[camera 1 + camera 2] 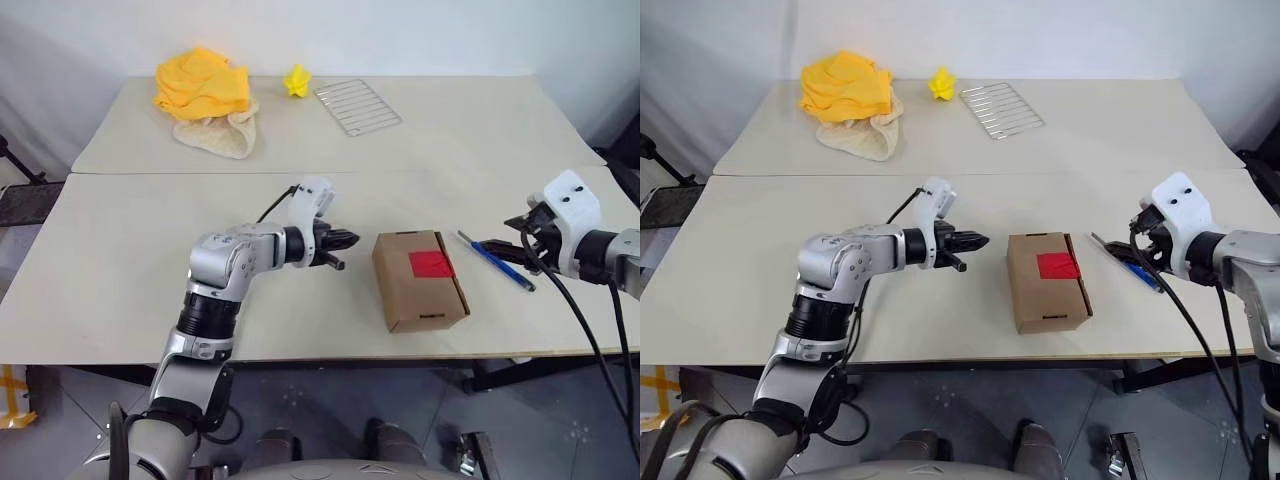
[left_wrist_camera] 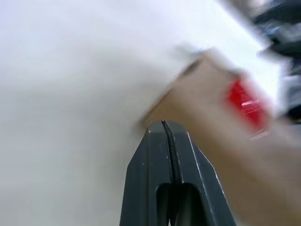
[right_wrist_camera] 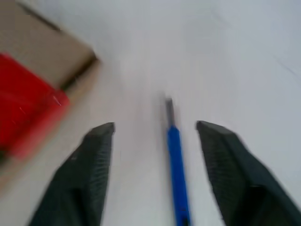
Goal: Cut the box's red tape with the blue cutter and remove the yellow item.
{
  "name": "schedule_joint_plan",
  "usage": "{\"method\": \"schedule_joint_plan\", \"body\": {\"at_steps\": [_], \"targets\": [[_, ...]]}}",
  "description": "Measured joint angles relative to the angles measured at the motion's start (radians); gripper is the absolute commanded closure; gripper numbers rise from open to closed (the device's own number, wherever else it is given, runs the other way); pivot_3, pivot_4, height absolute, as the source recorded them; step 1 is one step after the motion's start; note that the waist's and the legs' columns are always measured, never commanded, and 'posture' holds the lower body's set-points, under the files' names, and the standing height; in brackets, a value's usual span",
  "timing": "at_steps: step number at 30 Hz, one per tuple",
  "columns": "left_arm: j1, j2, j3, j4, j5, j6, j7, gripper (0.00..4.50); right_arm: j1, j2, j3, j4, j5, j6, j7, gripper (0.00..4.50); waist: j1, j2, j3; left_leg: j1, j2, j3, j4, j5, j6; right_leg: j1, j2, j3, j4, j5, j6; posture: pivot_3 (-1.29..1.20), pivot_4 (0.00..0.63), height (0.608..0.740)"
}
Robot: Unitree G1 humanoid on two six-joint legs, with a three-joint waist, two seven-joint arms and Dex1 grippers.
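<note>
Left gripper (image 1: 345, 239) pinched together beside the box (image 1: 420, 280), right gripper (image 3: 155, 129) spread wide, straddling the blue cutter (image 3: 176, 162) on the table (image 1: 130, 260).

A robot test room or lab is suggested rather than a home. Two plain pale tables (image 1: 120, 290) are pushed together edge to edge, with a seam between them, and are set against bare white walls draped with white sheeting. A grey tiled floor (image 1: 60, 440) is seen below the near edge. Loose props are laid out toward the far edge: an orange-yellow cloth heap (image 1: 203, 84) on a cream cloth (image 1: 220, 136), a crumpled yellow paper lump (image 1: 296, 80) and a wire rack (image 1: 357, 106). Exposed black cables (image 1: 585, 330) are seen hanging off the robot's arms.
</note>
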Motion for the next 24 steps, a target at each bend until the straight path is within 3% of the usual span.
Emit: {"method": "schedule_joint_plan", "body": {"at_steps": [1, 10, 14, 24], "targets": [[-0.006, -0.010, -0.006, -0.007, -0.013, 0.006, -0.009, 4.50, 0.005, 0.006, -0.006, -0.024, 0.017, 0.026, -0.005, 0.02, 0.001, 0.000, 0.000, 0.000, 0.000, 0.000, 0.000, 0.000, 0.000, 0.000, 0.000, 0.000, 0.000, 0.000, 0.000, 0.00, 0.150, 0.740], [-0.023, -0.041, -0.151, 0.005, -0.013, -0.031, -0.054, 4.50, 0.115, 0.046, -0.017, -0.153, 0.083, 0.147, -0.077, 0.02, 0.003, 0.000, 0.000, 0.001, 0.000, 0.001, 0.000, 0.000, 0.000, 0.000, 0.000, 0.001, 0.001, 0.000, 0.000, 0.00, 0.150, 0.740], [-0.022, -0.033, -0.240, 0.051, 0.040, -0.090, -0.071, 4.50, 0.133, 0.047, -0.025, -0.156, 0.092, 0.134, -0.090, 0.02, 0.004, 0.000, 0.000, 0.001, 0.000, 0.002, 0.000, 0.000, 0.000, 0.000, 0.000, 0.001, 0.001, 0.000, 0.000, 0.00, 0.150, 0.740], [-0.022, -0.023, -0.319, 0.086, 0.106, -0.202, -0.133, 4.50, 0.193, 0.006, -0.011, -0.113, 0.091, 0.015, -0.075, 0.02, 0.020, -0.003, -0.002, 0.005, 0.000, 0.001, 0.001, 0.000, 0.001, 0.006, 0.000, 0.001, 0.000, 0.000, 0.000, 0.00, 0.150, 0.740]]}}
